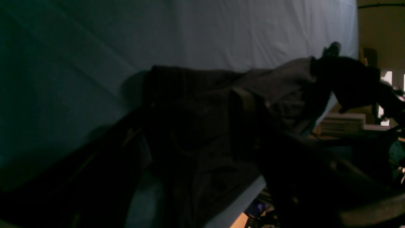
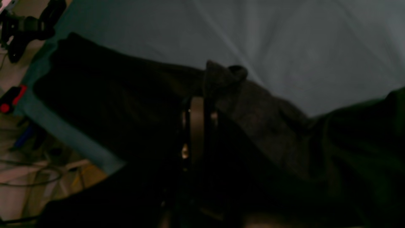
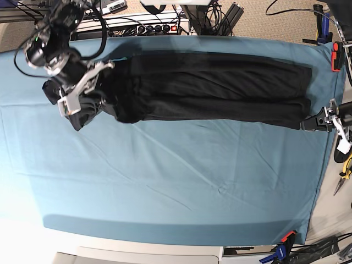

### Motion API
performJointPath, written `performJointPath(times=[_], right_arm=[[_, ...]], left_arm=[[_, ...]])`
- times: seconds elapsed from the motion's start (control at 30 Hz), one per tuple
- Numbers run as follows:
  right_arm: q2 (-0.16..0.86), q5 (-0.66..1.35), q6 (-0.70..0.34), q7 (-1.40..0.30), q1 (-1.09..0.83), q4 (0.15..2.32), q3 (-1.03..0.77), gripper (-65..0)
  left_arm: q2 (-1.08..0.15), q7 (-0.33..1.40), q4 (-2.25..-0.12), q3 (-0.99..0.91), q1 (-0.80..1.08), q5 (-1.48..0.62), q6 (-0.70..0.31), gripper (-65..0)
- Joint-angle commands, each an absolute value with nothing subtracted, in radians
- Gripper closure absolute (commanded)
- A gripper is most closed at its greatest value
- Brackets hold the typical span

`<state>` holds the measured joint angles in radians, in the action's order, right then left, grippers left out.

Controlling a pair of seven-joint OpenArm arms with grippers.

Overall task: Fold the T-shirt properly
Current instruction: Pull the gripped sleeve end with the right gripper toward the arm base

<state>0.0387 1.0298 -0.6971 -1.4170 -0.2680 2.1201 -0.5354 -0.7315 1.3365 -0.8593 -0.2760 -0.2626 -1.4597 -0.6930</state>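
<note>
The black T-shirt (image 3: 220, 88) lies folded into a long band across the far side of the teal table cloth (image 3: 165, 181). My right gripper (image 3: 87, 110) is at the band's left end, shut on a bunch of fabric. In the right wrist view a grey tuft of the T-shirt (image 2: 221, 76) sticks up past the dark fingers (image 2: 196, 126). My left gripper (image 3: 309, 123) sits at the band's right corner near the table edge. No cloth drapes around its fingers (image 1: 243, 101), and the jaws are part open.
A red clamp (image 3: 334, 55) holds the cloth at the far right edge, and more clamps (image 3: 286, 237) sit at the near right corner. Electronics and cables (image 3: 137, 25) line the far side. Hand tools (image 3: 344, 165) lie off the right edge.
</note>
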Motion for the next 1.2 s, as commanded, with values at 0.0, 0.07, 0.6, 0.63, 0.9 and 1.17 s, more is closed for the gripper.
performJointPath(times=[0.0, 0.07, 0.6, 0.63, 0.9, 1.17], right_arm=[[0.047, 1.066, -0.698, -1.396, -0.271, 2.138, -0.536, 0.0], [0.047, 1.066, -0.698, -1.396, -0.279, 2.138, -0.536, 0.0], [0.047, 1.127, -0.698, -1.396, -0.305, 2.138, -0.536, 0.0], [0.047, 1.135, -0.698, -1.396, -0.305, 2.138, -0.536, 0.0], [0.046, 1.305, -0.698, -1.396, -0.305, 2.14, -0.536, -20.7], [0.041, 1.47, -0.698, -1.396, -0.302, 2.141, -0.542, -20.7]], left_arm=[[-0.759, 1.325, -0.873, -0.282, -0.282, -1.484, -0.698, -30.9], [-0.759, 1.323, -0.873, -0.282, -0.282, -1.484, -0.698, -30.9], [-0.712, 1.323, -0.873, -0.282, -0.282, -1.484, -0.698, -30.9], [-0.712, 1.323, -0.873, -0.282, -0.282, -1.484, -0.698, -30.9], [-0.712, 1.308, -0.873, -0.282, -0.282, -1.484, -0.698, -30.9], [-0.715, 1.308, -0.873, -0.282, -0.282, -1.484, -0.698, -30.9]])
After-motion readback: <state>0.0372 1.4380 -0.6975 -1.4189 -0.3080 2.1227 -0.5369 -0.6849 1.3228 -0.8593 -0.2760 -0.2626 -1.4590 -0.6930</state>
